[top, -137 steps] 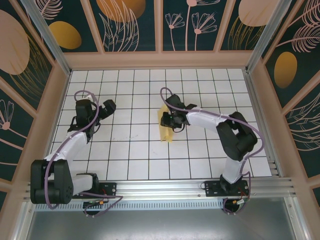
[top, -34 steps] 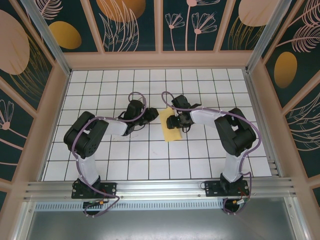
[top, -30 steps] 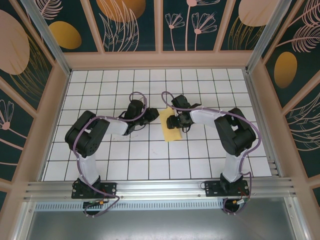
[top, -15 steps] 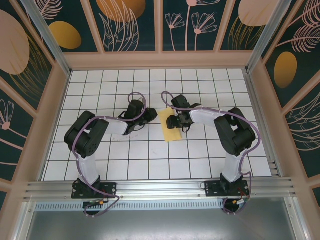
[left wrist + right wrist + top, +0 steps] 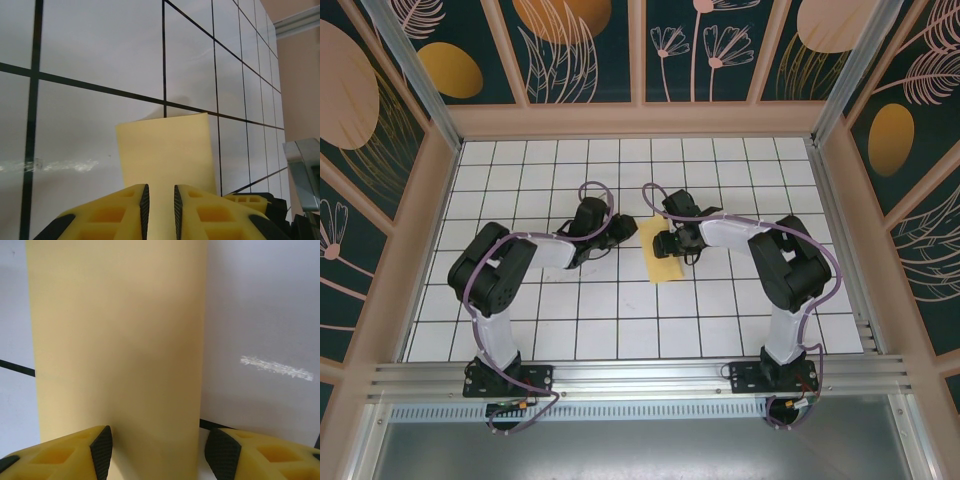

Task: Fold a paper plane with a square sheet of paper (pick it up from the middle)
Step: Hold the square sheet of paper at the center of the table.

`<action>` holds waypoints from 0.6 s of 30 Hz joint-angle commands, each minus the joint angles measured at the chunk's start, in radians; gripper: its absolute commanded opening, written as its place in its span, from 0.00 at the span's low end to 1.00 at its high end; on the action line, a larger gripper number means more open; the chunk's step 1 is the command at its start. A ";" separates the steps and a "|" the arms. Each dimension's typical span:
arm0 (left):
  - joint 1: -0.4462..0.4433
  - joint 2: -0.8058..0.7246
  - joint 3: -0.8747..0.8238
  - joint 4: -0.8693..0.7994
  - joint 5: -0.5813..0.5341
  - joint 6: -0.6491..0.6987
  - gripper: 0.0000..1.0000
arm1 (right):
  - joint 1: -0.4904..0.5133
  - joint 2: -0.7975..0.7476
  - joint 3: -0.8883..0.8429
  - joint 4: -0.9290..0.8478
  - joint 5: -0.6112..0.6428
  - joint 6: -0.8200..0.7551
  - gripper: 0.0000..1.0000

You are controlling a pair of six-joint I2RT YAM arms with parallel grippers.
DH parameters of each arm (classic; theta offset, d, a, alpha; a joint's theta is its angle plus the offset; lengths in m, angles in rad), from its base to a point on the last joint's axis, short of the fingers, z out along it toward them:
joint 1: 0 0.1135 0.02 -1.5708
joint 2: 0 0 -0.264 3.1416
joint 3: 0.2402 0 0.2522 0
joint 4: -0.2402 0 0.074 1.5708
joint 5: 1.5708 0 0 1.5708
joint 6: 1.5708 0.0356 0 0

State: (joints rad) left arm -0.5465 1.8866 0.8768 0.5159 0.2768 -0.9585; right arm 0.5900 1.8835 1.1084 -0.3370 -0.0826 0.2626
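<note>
Presently the sheet of paper [image 5: 662, 268] lies flat on the table [image 5: 570, 300] as a folded yellow strip between the two arms, its long axis running from near to far. Right gripper [image 5: 158, 450]: over the strip's middle, jaws wide apart, nothing held, the strip running on ahead of it. Left gripper [image 5: 159, 200]: further back at the strip's far left edge, jaws almost together with paper showing in the slot; an actual pinch cannot be confirmed. Judgement: both arms are within reach, and the next crease should follow the long axis.
</note>
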 commanded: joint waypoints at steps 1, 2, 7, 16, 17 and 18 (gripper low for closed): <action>-0.005 0.036 0.035 0.009 0.041 0.021 0.23 | -0.002 0.149 -0.074 -0.034 0.037 -0.028 0.60; -0.004 0.040 0.037 0.010 0.051 0.020 0.23 | -0.001 0.151 -0.074 -0.034 0.038 -0.026 0.60; -0.004 0.065 0.051 0.018 0.082 0.014 0.21 | -0.002 0.157 -0.070 -0.038 0.044 -0.023 0.61; -0.005 0.095 0.074 0.011 0.124 0.012 0.19 | 0.004 0.163 -0.070 -0.039 0.039 -0.031 0.61; -0.006 0.099 0.077 0.009 0.129 0.012 0.18 | 0.005 0.164 -0.072 -0.039 0.040 -0.031 0.61; -0.006 0.104 0.080 0.006 0.134 0.013 0.18 | 0.005 0.165 -0.072 -0.040 0.041 -0.031 0.61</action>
State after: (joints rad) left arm -0.5465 1.9659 0.9287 0.5194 0.3790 -0.9585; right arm 0.5961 1.8877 1.1110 -0.3405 -0.0715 0.2596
